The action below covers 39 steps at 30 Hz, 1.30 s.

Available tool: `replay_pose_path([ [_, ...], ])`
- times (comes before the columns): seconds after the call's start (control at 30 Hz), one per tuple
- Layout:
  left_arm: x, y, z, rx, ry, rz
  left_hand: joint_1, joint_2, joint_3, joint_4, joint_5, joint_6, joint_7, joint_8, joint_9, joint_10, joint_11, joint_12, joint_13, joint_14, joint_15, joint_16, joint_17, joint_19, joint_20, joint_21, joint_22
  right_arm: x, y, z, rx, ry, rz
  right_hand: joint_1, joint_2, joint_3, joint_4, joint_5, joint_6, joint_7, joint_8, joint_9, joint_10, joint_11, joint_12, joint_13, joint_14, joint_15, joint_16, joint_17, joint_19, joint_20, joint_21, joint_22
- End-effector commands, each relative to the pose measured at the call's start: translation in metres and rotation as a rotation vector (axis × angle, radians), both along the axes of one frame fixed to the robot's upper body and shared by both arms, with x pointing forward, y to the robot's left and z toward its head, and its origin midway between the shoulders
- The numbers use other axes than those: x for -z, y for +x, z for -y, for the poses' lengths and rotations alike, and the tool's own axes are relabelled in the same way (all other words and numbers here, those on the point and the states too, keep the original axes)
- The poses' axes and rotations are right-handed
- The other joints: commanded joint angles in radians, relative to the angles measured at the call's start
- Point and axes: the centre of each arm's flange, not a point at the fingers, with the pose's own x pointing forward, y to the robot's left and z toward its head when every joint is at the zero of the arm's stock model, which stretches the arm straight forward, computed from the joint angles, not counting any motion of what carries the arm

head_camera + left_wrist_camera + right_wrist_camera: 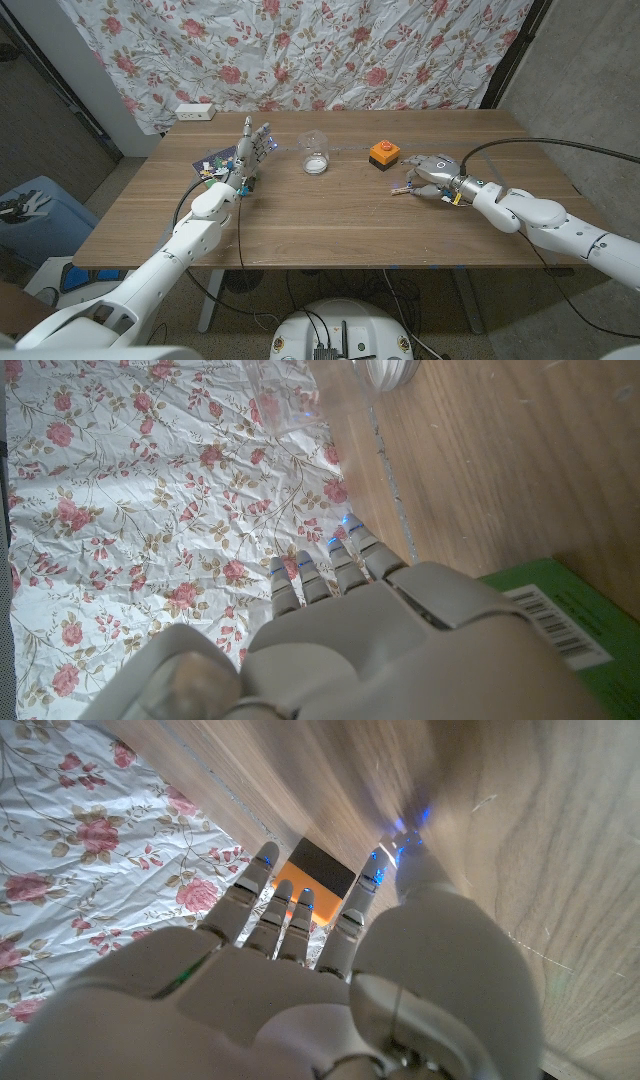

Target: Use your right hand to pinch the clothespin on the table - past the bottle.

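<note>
My right hand (432, 170) sits low over the table (330, 225), fingers curled down toward the clothespin (401, 188), which pokes out from under the hand on the side facing the bottle (315, 154). Clothespin is small and mostly covered; what shows looks like a short wooden piece lying flat, long axis roughly pointing from the hand toward the bottle, but too small to be sure. Can't tell if the fingers are already pinching it or just hovering over it, so contact is unclear. In the right wrist view the fingers (272, 910) reach ahead, fairly close together, toward the orange block with a black base (320, 880); the clothespin itself isn't readable there. In the head view that orange block (384, 153) sits just beyond the right hand, between it and the bottle, a bit toward the far edge. The bottle is clear, upright, near table middle, well apart from the clothespin. My left hand (250, 150) is on the other side of the bottle, fingers spread and pointing up, holding nothing, standing over some flat coloured packets (215, 165). Right hand is clearly the nearer one. My guess is the next move is just opening thumb and finger to let go of the clothespin.
</note>
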Motion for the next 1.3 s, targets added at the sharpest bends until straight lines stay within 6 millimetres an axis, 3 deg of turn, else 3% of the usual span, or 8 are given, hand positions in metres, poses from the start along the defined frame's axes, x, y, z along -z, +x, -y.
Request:
replay_pose_path([
  [0.03, 0.000, 0.000, 0.000, 0.000, 0.000, -0.001, 0.003, 0.008, 0.000, 0.006, 0.004, 0.000, -0.009, 0.006, 0.005, 0.003, -0.007, 0.006, 0.002, 0.005, -0.009, 0.005, 0.004, 0.007, -0.001, 0.007, 0.002, 0.002, -0.003, 0.001, 0.013, -0.008, -0.005, -0.003, -0.010, -0.009, -0.004, 0.004, -0.028, 0.001, -0.011, -0.003, -0.009, -0.002, -0.004, 0.003, -0.007, 0.001, -0.003, 0.005, -0.005, 0.002, -0.002, 0.003],
  [0.37, 0.000, 0.000, 0.001, 0.000, 0.000, -0.001, 0.003, 0.008, 0.000, 0.006, 0.004, 0.000, -0.009, 0.006, 0.005, 0.001, -0.007, 0.005, 0.002, 0.005, -0.010, 0.005, 0.004, 0.007, -0.001, 0.007, 0.002, 0.000, -0.006, 0.004, 0.016, -0.007, -0.021, -0.031, -0.049, -0.031, 0.001, 0.013, -0.121, 0.003, -0.055, -0.016, -0.046, 0.012, -0.012, 0.005, -0.026, 0.013, -0.016, 0.005, -0.015, 0.013, -0.004, 0.003],
  [0.87, 0.000, 0.003, 0.005, 0.000, -0.001, -0.001, 0.003, 0.008, 0.000, 0.006, 0.004, 0.000, -0.009, 0.006, 0.005, 0.002, -0.008, 0.006, 0.002, 0.005, -0.011, 0.005, 0.004, 0.006, -0.001, 0.007, 0.002, -0.006, -0.010, 0.006, 0.063, -0.034, -0.068, -0.126, -0.092, -0.069, 0.026, 0.038, -0.330, 0.007, -0.156, -0.041, -0.154, 0.047, -0.023, 0.007, -0.089, 0.064, -0.057, 0.008, -0.067, 0.036, -0.009, 0.004],
  [1.2, 0.000, 0.002, 0.002, 0.000, -0.001, -0.001, 0.003, 0.008, 0.000, 0.006, 0.004, 0.000, -0.009, 0.006, 0.005, 0.002, -0.006, 0.006, 0.002, 0.006, -0.011, 0.005, 0.004, 0.007, -0.001, 0.007, 0.002, -0.010, -0.014, 0.011, 0.073, -0.025, -0.110, -0.177, -0.106, -0.083, 0.034, 0.051, -0.442, 0.053, -0.217, -0.059, -0.215, 0.068, -0.023, 0.008, -0.129, 0.099, -0.081, 0.007, -0.108, 0.056, -0.012, 0.003],
  [1.27, 0.000, 0.001, 0.001, 0.000, -0.001, -0.001, 0.003, 0.008, 0.000, 0.006, 0.004, 0.000, -0.009, 0.006, 0.005, 0.002, -0.006, 0.006, 0.002, 0.006, -0.011, 0.005, 0.004, 0.007, -0.001, 0.007, 0.003, -0.011, -0.016, 0.013, 0.068, -0.011, -0.109, -0.200, -0.103, -0.087, 0.041, 0.053, -0.498, 0.078, -0.247, -0.064, -0.226, 0.073, -0.019, 0.008, -0.135, 0.103, -0.085, 0.007, -0.117, 0.058, -0.011, 0.003],
  [1.3, 0.000, 0.001, 0.001, 0.000, -0.001, -0.001, 0.003, 0.008, 0.000, 0.006, 0.004, 0.000, -0.009, 0.006, 0.005, 0.003, -0.005, 0.006, 0.002, 0.006, -0.011, 0.005, 0.004, 0.007, -0.001, 0.007, 0.002, -0.011, -0.016, 0.013, 0.066, -0.006, -0.110, -0.207, -0.101, -0.087, 0.043, 0.053, -0.521, 0.077, -0.259, -0.066, -0.226, 0.073, -0.017, 0.008, -0.135, 0.107, -0.085, 0.008, -0.118, 0.059, -0.010, 0.003],
])
